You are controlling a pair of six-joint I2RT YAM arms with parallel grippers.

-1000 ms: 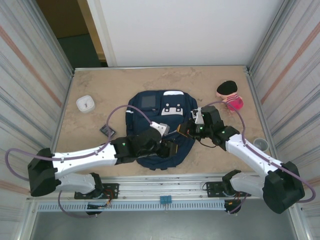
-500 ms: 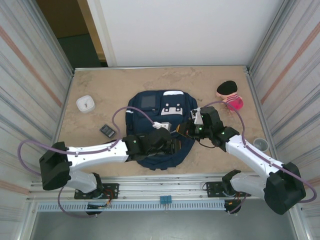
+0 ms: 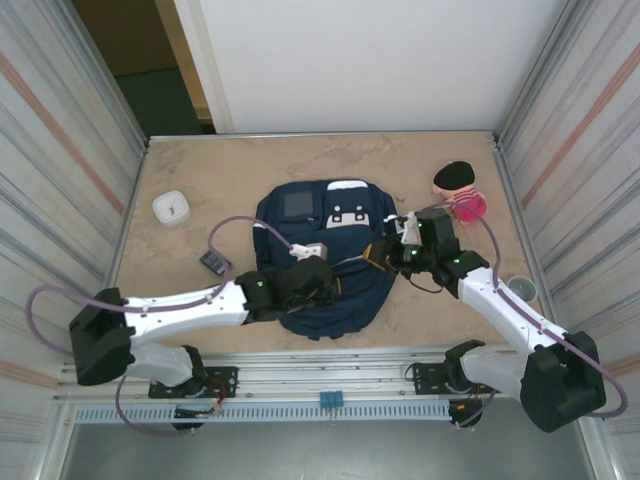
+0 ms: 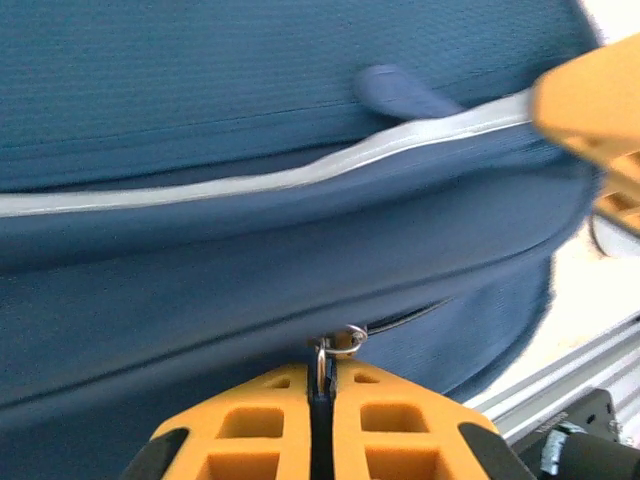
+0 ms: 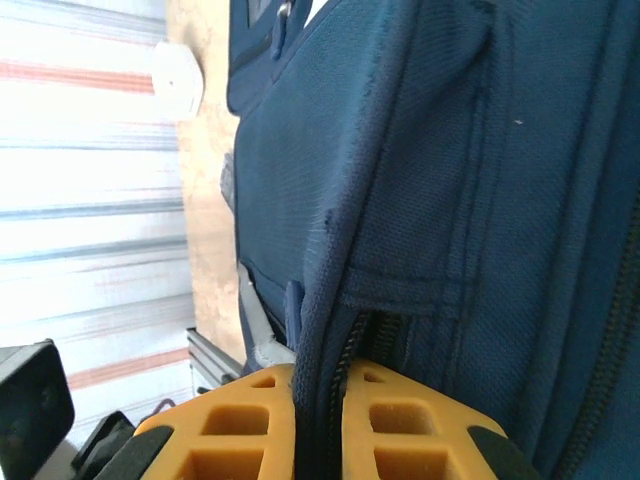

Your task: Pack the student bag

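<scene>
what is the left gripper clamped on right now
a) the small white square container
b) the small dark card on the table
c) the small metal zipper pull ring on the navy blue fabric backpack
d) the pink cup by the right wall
c: in the left wrist view the left gripper is shut, with the small metal zipper pull ring pinched at its tip along the zip of the navy blue fabric backpack.

left gripper (image 4: 322,378) fingers, apart a second ago, now pinched on the zipper pull (image 4: 341,338), right gripper (image 3: 384,254) shifts slightly up-right, student bag (image 3: 322,222) right side bulges outward
</scene>
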